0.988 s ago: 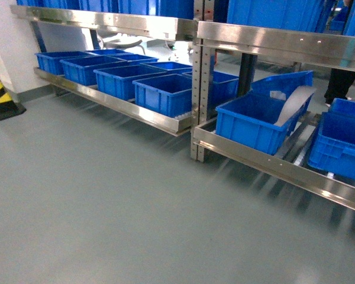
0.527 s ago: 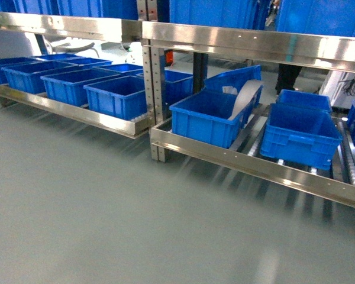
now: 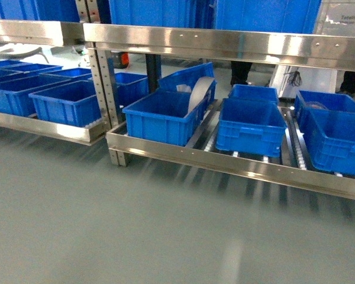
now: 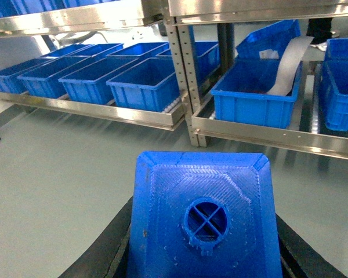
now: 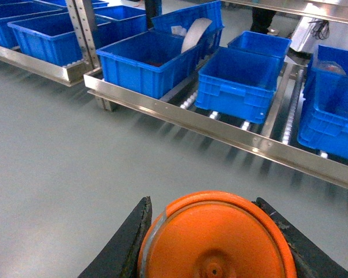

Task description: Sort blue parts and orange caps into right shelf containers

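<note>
In the left wrist view a blue part, a block with a round crossed hole in its top face, sits clamped between the black fingers of my left gripper. In the right wrist view my right gripper is shut on an orange cap, whose flat round top faces the camera. The right shelf containers are big blue bins on the low roller shelf: one at the left, one in the middle, one at the right. They stand ahead, well beyond both grippers. Neither gripper shows in the head view.
The left shelf holds a row of blue bins. A steel upright post and the front rail edge the right shelf. A white curved strip leans in the left container, with a tilted bin behind. Grey floor lies in front.
The shelves have slid leftward across the head view. More bins on the right shelf have come into sight, and the left shelf's bins are now partly cut off.
</note>
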